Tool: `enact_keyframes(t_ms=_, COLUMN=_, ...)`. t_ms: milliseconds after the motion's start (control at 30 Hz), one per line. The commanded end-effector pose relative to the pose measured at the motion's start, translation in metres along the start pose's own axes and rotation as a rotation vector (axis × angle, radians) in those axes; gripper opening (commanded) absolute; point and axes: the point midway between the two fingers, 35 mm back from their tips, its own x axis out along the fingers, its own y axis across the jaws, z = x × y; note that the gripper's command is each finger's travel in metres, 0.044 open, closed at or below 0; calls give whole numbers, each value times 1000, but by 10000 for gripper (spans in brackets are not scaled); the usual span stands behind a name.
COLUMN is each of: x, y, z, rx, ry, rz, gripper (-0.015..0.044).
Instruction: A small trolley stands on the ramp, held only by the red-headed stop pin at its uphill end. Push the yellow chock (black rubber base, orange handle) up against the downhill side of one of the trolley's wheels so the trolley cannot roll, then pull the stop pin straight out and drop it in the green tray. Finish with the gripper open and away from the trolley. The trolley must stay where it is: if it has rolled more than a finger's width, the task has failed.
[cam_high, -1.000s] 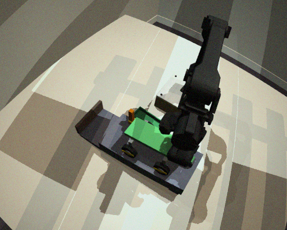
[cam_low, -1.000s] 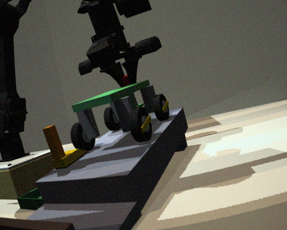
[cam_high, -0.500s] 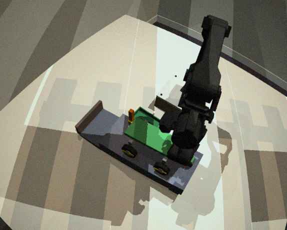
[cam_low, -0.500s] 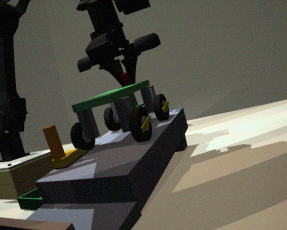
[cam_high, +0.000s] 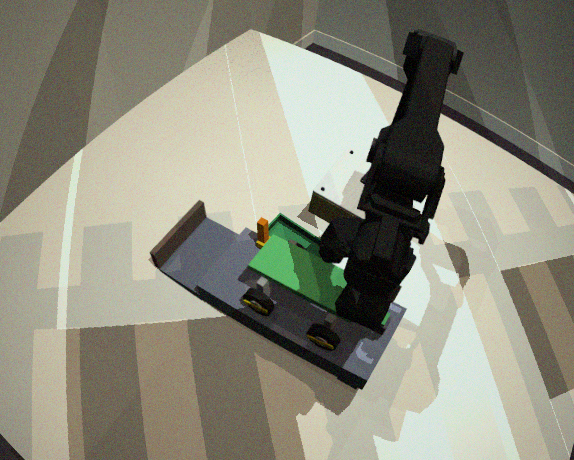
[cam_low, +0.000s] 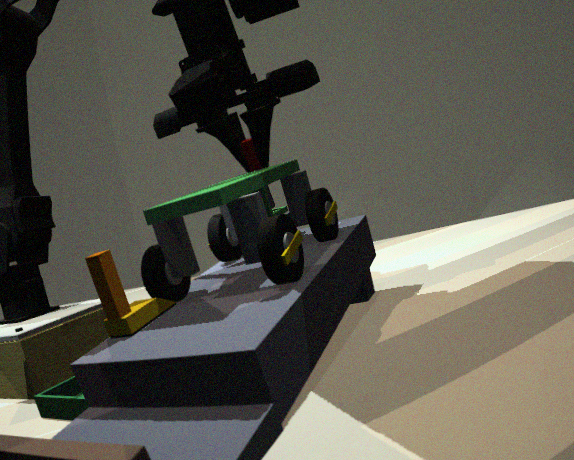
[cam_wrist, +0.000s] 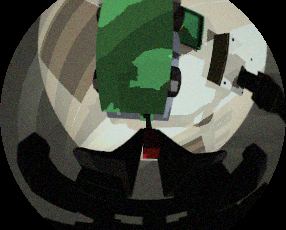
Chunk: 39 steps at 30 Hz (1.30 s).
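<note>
My gripper (cam_low: 258, 167) (cam_wrist: 149, 131) is shut on the red-headed stop pin (cam_low: 248, 149) (cam_wrist: 150, 153), above the uphill end of the trolley (cam_high: 285, 265) (cam_low: 220, 195) (cam_wrist: 135, 35). The pin's lower end is hidden, so I cannot tell whether it is clear of the ramp (cam_high: 210, 260) (cam_low: 225, 330). The trolley stands with its wheels on the ramp. The chock (cam_high: 262, 231) (cam_low: 140, 316), yellow with an upright orange handle, lies at the downhill side of a lower wheel (cam_low: 165, 272) and seems to touch it. The green tray (cam_high: 281, 217) (cam_low: 62, 405) (cam_wrist: 203, 32) is beside the ramp.
A brown end board (cam_high: 179, 234) (cam_low: 75, 450) stands across the ramp's low end. The arm's base block (cam_low: 60, 345) (cam_wrist: 218, 59) is beyond the tray. The arm hangs over the trolley's uphill end, and the trolley's deck lies close to the fingers.
</note>
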Motion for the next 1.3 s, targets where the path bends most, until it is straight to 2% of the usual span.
enact_keyframes(t_ms=0, x=-5, y=1, z=-3, rx=-8, ry=7, rz=7, gripper=0)
enact_keyframes(t_ms=900, x=-4, y=0, z=-34, rx=-8, ry=9, rz=7, gripper=0)
enact_keyframes(t_ms=1267, x=1, y=-33, z=-32, rx=-7, ry=10, rz=5, gripper=0)
